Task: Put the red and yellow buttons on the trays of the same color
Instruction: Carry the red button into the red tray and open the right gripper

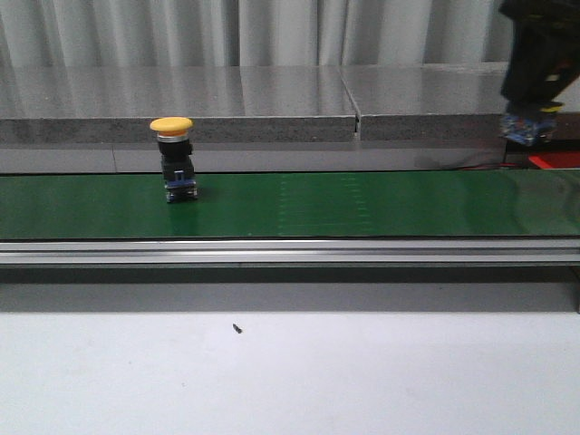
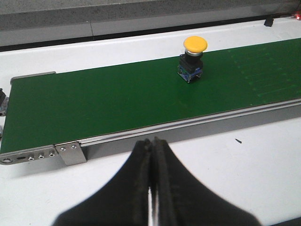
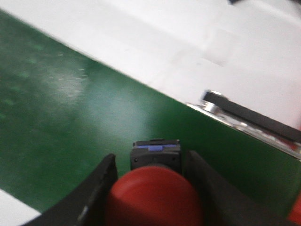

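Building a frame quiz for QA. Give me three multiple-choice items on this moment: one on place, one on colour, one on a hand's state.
1. Where does the yellow button stand?
A. On the green conveyor belt
B. On the white table
C. In a tray

2. What colour is the cap of the button in the right hand?
A. Yellow
B. Red
C. Blue

3. How is the left hand?
A. Open
B. Shut on a button
C. Shut, empty

Answers: 1 A, it stands upright on the belt; 2 B, a red button sits between the fingers; 3 C, the fingers meet with nothing between.
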